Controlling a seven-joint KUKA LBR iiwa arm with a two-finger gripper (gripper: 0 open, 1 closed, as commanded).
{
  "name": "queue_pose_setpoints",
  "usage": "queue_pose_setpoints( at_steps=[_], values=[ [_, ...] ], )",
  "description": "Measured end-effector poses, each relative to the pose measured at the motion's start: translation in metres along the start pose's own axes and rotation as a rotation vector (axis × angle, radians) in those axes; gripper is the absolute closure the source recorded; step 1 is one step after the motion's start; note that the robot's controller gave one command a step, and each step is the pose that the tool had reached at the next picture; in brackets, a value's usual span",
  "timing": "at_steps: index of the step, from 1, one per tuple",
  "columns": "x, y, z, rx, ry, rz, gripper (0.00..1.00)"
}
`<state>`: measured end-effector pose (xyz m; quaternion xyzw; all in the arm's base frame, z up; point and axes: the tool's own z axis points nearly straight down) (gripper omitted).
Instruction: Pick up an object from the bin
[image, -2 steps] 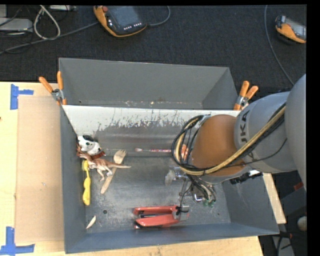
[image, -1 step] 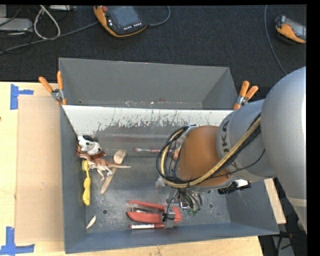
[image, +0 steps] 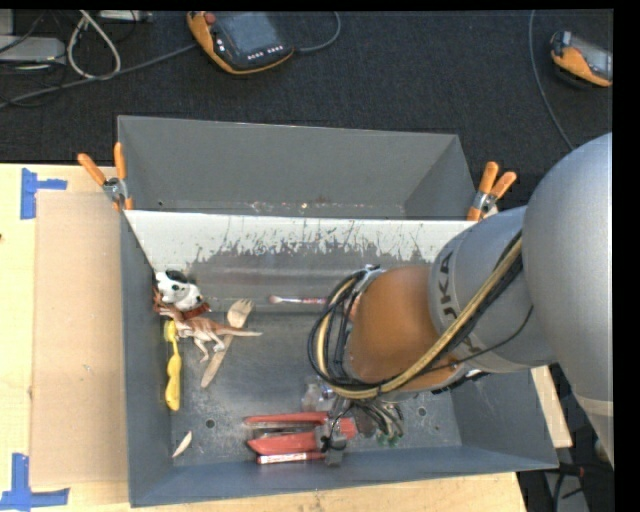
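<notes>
The right of the view is taken up by the grey arm, with an orange cover and looped black and yellow cables at its wrist. It is reached down into the grey metal bin, whose scratched floor is seen bare in the middle. The gripper is placed low at the bin's front wall, at the right ends of a long red bar and a red-and-white flat piece lying just beside each other. Whether it is wide, narrow or holding either cannot be told, as it is partly hidden by the wrist.

Well apart, by the left wall, a yellow strip, a wooden fork and a small black-and-white toy are heaped together. A dark floor is seen beyond the bin, with an orange-and-black handheld device on it. Dark lettering on the arm is only partly legible.
</notes>
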<state>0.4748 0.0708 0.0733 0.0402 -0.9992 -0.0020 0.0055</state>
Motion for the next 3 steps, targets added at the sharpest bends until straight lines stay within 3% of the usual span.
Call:
queue_pose_setpoints(
  at_steps=[1, 2, 3],
  values=[
    [0.0, 0.0, 0.0, 0.0, 0.0, -0.002, 1.0],
    [-0.003, -0.006, -0.058, 0.001, 0.006, -0.018, 1.0],
    [0.005, -0.018, -0.14, 0.001, 0.011, 0.054, 1.0]
  ],
)
